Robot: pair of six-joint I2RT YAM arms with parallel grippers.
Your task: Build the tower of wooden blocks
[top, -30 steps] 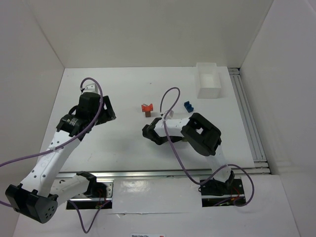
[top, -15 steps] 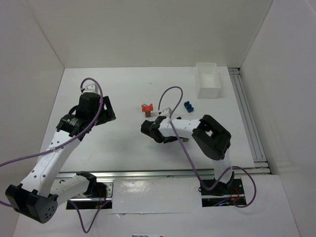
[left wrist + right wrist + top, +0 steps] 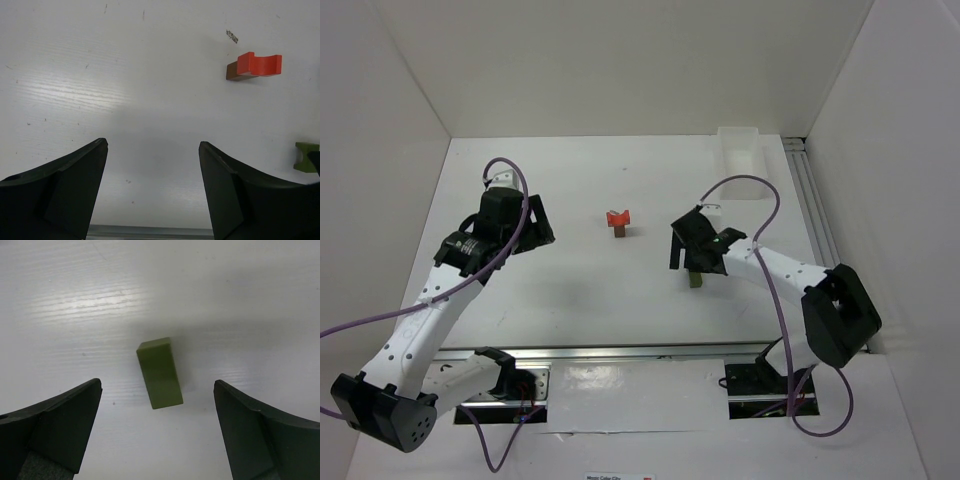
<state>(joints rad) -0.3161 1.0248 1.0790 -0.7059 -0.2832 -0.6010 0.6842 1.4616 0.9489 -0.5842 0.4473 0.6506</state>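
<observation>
The right gripper (image 3: 157,384) hangs over the worktop (image 3: 570,290) to the right of its middle, fingers spread wide. A green block (image 3: 160,372) lies flat on the white surface between them, touching neither finger. Its long side is turned a little off the line of the fingers. From above, the same green block (image 3: 695,281) peeks out just at the near side of the right gripper's dark body. It is well apart from the start of the tower, which stands nearer the middle of the worktop and a bit toward the far edge. There a red notched block (image 3: 618,216) sits on a brown block (image 3: 620,231), and nothing rests on the red piece. The left gripper (image 3: 152,145) is held above the left half of the worktop with its fingers wide apart and nothing between them. Its wrist camera shows the red notched block (image 3: 259,64) on the brown block (image 3: 233,71) off to the right, and the green block (image 3: 306,156) at the frame's right edge. A white bin (image 3: 740,150) stands at the far right corner.
</observation>
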